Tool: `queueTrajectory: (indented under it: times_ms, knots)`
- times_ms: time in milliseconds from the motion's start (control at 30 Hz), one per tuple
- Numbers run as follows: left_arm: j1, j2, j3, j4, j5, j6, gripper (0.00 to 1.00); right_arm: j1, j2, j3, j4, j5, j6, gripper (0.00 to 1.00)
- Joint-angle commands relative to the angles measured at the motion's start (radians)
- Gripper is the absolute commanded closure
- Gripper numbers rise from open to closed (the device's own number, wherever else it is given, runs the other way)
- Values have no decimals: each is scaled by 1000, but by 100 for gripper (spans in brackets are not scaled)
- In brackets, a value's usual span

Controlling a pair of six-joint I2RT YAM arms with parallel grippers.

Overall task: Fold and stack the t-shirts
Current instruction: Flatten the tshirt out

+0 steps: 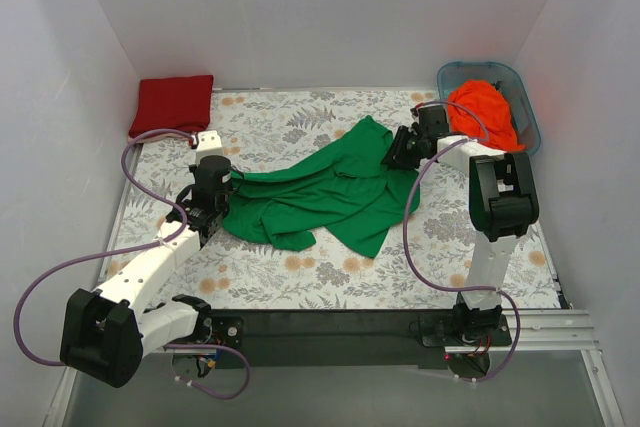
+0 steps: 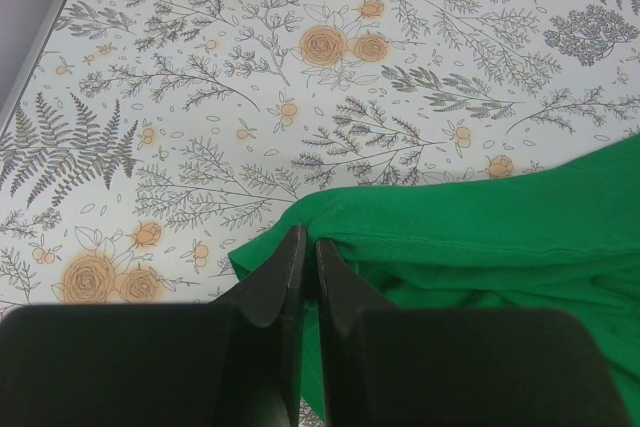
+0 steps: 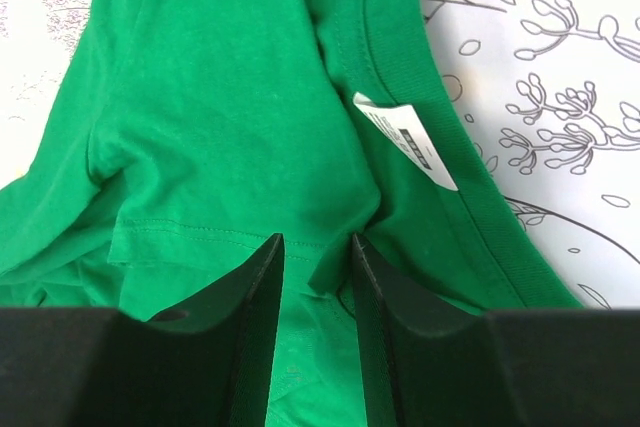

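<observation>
1. Green t-shirt (image 1: 330, 197) lies crumpled and spread mid-table on the floral cloth (image 1: 300, 277), unfolded.
2. Left gripper (image 1: 218, 187) sits at the shirt's left edge. In the left wrist view the fingers (image 2: 285, 277) are nearly together, with only a thin slit between them, pinched on the hem corner of the green fabric (image 2: 500, 227).
3. Right gripper (image 1: 395, 155) is at the shirt's far right end. In the right wrist view the jaws are part open around a bunched fold of green (image 3: 220, 97), just beside the collar band and its white label (image 3: 405, 137).
4. Dark red t-shirt (image 1: 172, 104) is folded flat at the far left corner, well apart from the green.
5. Orange t-shirt (image 1: 485, 112) is heaped in the blue-grey tub (image 1: 527, 107) at far right.
</observation>
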Motion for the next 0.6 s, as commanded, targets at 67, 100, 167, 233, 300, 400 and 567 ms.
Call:
queueTrajectory:
  times_ms: [67, 100, 167, 233, 300, 400, 567]
  knots:
    - [6, -18, -10, 9, -4, 8, 100, 2, 12, -14, 20, 8, 10, 60]
    - [6, -20, -10, 11, -4, 8, 100, 4, 12, -16, 20, 12, 11, 60]
    - [4, -20, -9, 9, -5, 8, 100, 4, 14, -17, 20, 15, 11, 62]
    - [4, -20, -9, 9, -5, 8, 100, 4, 9, -19, 20, 22, 7, 68]
    - [4, -20, -10, 9, -5, 8, 100, 2, 0, -23, 19, 29, 2, 87]
    - [4, -21, -12, 9, -5, 6, 100, 2, -34, -22, 17, 38, -12, 99]
    - [4, -11, -15, 9, -30, 9, 100, -7, -129, 26, -7, 58, -42, 99]
